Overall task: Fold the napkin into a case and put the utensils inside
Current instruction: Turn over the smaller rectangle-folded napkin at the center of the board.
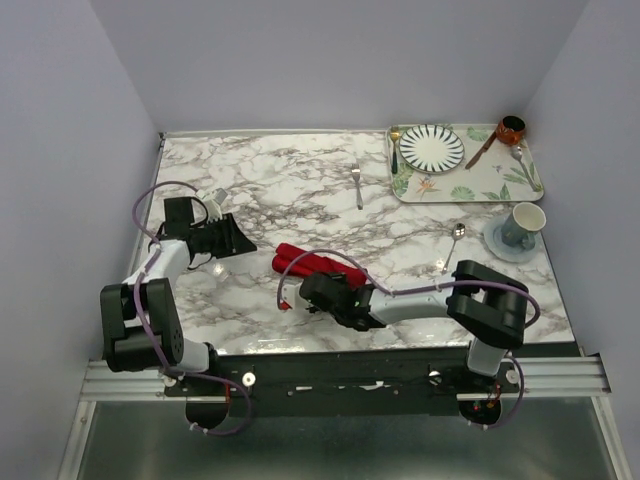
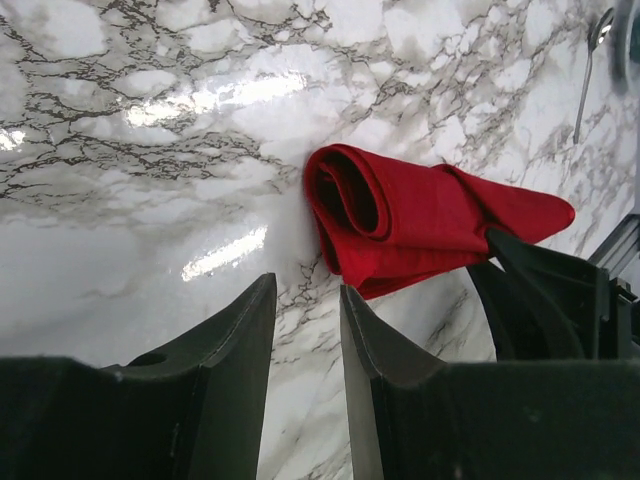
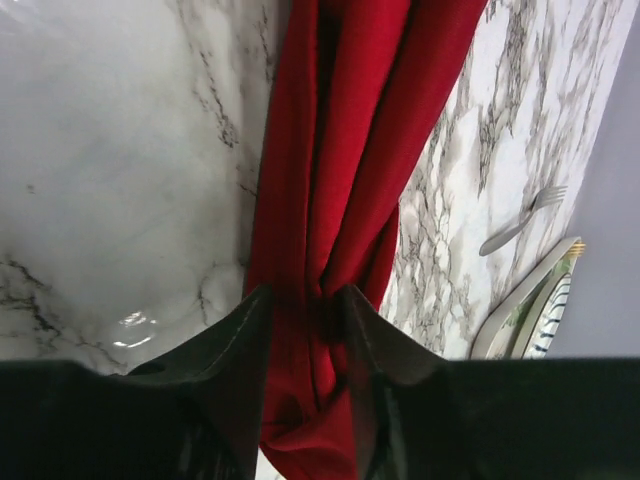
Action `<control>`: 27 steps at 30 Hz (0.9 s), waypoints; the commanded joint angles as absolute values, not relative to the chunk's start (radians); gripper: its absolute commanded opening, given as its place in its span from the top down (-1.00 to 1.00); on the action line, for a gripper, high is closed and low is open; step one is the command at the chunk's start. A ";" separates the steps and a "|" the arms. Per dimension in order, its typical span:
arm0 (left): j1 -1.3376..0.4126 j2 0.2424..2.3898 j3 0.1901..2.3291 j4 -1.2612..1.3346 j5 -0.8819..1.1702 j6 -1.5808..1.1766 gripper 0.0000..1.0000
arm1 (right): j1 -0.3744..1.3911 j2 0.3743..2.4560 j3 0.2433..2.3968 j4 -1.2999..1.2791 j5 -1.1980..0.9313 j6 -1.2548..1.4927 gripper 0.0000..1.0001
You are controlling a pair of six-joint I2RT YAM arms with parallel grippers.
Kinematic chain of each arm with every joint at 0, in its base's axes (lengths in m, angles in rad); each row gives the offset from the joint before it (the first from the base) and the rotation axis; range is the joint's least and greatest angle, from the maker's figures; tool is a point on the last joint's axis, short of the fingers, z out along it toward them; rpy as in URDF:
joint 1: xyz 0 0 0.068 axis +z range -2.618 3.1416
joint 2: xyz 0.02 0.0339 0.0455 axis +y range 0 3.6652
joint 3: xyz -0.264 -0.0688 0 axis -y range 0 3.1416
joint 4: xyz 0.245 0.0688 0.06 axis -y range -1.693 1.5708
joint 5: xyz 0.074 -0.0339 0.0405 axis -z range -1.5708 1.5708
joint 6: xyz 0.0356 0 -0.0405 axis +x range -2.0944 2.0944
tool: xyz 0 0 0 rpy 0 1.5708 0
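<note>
On the marble desk (image 1: 280, 185), near its front edge and between your two arms, the napkin (image 1: 300, 261) lies as a narrow red bundle. It is folded lengthwise and slants from upper left to lower right in the top view. Your right fingers (image 1: 312, 285) sit at its nearer, right-hand end. From the right wrist you see those fingers (image 3: 235, 345) standing one on each side of the napkin (image 3: 345, 150), with the cloth gathered into a tight waist in the gap between them. The tips are apart, but you cannot tell whether they press the fabric or merely flank it. Beyond that waist the cloth runs away from the camera in long soft folds.

Your left fingers (image 1: 240, 240) are to the left of the bundle, apart from it and aimed toward it. The left wrist view shows these fingers (image 2: 245, 345) parted with only bare marble between them. The napkin (image 2: 420, 215) lies beyond them, its looped, open end turned toward the camera, and a black part of the right arm (image 2: 555, 300) covers part of its edge near the far end.

Both loose utensils lie on the desk outside the cloth. The fork (image 1: 356, 185) is well behind the napkin, and a silver spoon (image 1: 454, 240) is off to its right, near a cup (image 1: 520, 228) on its saucer. A patterned tray (image 1: 470, 185) in the far right corner carries a striped plate (image 1: 432, 148) and a brown pot (image 1: 511, 128).
</note>
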State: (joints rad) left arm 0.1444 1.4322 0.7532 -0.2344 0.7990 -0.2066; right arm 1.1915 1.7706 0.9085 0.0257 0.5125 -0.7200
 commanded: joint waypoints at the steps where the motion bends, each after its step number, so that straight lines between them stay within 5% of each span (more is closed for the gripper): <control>1: 0.156 1.353 0.749 -0.337 0.776 -0.055 0.17 | 1.265 1.755 0.903 0.005 0.611 -0.624 0.12; 16: 0.124 1.357 0.940 -0.701 0.811 0.394 0.18 | 1.312 1.516 1.017 -0.365 0.292 -0.321 -0.47; 21: 0.058 1.376 0.988 -0.739 0.786 0.433 0.21 | 1.123 1.401 1.124 -0.492 -0.030 -0.223 -0.43; 27: -0.030 1.413 1.005 -0.704 0.742 0.396 0.24 | 0.907 1.420 1.089 -0.574 -0.129 -0.204 -0.01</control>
